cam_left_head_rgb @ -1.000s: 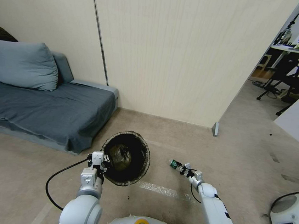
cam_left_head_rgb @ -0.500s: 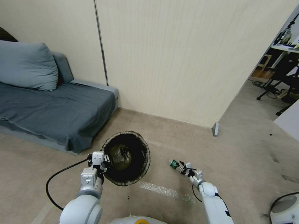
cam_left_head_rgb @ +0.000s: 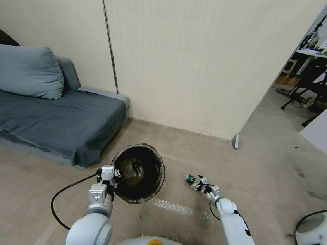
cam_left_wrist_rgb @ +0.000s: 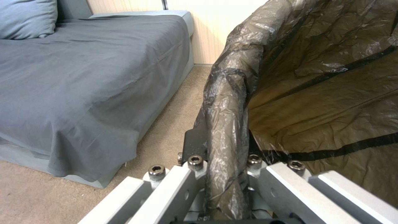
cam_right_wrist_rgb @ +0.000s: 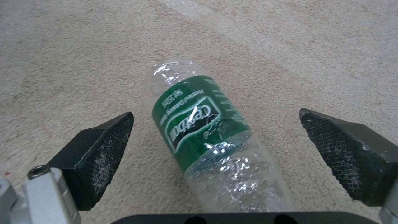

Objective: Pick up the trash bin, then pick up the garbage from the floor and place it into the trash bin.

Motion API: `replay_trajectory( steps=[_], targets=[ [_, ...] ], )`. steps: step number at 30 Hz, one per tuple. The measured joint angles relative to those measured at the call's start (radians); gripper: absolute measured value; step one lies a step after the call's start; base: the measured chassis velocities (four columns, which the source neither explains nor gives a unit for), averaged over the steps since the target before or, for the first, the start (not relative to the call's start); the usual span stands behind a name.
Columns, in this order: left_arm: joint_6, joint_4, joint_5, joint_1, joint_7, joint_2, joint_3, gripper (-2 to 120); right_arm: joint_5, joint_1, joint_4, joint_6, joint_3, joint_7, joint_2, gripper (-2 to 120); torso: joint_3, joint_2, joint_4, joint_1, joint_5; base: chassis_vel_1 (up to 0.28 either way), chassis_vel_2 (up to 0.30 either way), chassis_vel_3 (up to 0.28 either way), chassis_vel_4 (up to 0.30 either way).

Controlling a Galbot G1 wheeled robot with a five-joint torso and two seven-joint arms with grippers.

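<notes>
The trash bin [cam_left_head_rgb: 154, 176] is a round bucket lined with a dark brown bag, and it sits just ahead of me on the left. My left gripper [cam_left_head_rgb: 114, 179] is shut on its left rim. In the left wrist view the fingers [cam_left_wrist_rgb: 195, 146] pinch the bag-covered rim [cam_left_wrist_rgb: 232, 99]. The garbage here is a crushed clear plastic bottle with a green label [cam_left_head_rgb: 190, 178], lying on the floor to the right of the bin. My right gripper [cam_left_head_rgb: 198, 185] is open and low over it. In the right wrist view the bottle [cam_right_wrist_rgb: 195, 118] lies between the two spread black pads [cam_right_wrist_rgb: 110, 140].
A grey sofa [cam_left_head_rgb: 50, 120] with a pillow stands at the left, close to the bin. A beige wall [cam_left_head_rgb: 185, 62] runs behind. A strip of clear tape [cam_left_head_rgb: 174, 207] lies on the carpet. A white machine [cam_left_head_rgb: 318, 240] stands at the lower right, and office chairs [cam_left_head_rgb: 315, 87] beyond the doorway.
My right gripper has crept slightly forward and left over the bottle. The left gripper and the bin have not moved.
</notes>
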State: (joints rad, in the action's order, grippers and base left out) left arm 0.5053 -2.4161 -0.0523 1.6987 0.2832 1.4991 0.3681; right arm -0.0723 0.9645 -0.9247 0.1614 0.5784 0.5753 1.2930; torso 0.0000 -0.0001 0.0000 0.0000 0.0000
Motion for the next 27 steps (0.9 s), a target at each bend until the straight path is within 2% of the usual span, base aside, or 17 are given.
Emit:
replay_trajectory(
  steps=[12,22,25,27],
  targets=[
    [0.000,-0.003,-0.016,0.017,0.000,-0.006,-0.002,1,-0.006,-0.070,0.101,-0.041,-0.013,-0.026,0.006,100,0.000,0.000,0.0000,0.000,0.0001,0.000,0.000,0.000,0.000],
    [-0.006,-0.006,-0.038,0.035,-0.001,-0.006,-0.009,1,-0.002,-0.137,0.221,-0.074,-0.004,-0.042,0.041,100,0.000,0.000,0.0001,0.000,0.0000,0.000,0.000,0.000,0.000],
    [-0.008,-0.007,-0.040,0.038,-0.001,-0.006,-0.007,1,0.004,-0.140,0.237,-0.084,0.001,-0.038,0.048,94,0.000,0.000,0.0002,0.000,-0.0002,0.000,0.000,0.000,0.000],
    [-0.010,-0.007,-0.042,0.040,-0.001,-0.005,-0.007,1,0.001,-0.136,0.244,-0.088,0.007,-0.035,0.056,84,0.000,0.000,0.0000,0.000,-0.0001,0.000,0.000,0.000,0.000]
  ],
)
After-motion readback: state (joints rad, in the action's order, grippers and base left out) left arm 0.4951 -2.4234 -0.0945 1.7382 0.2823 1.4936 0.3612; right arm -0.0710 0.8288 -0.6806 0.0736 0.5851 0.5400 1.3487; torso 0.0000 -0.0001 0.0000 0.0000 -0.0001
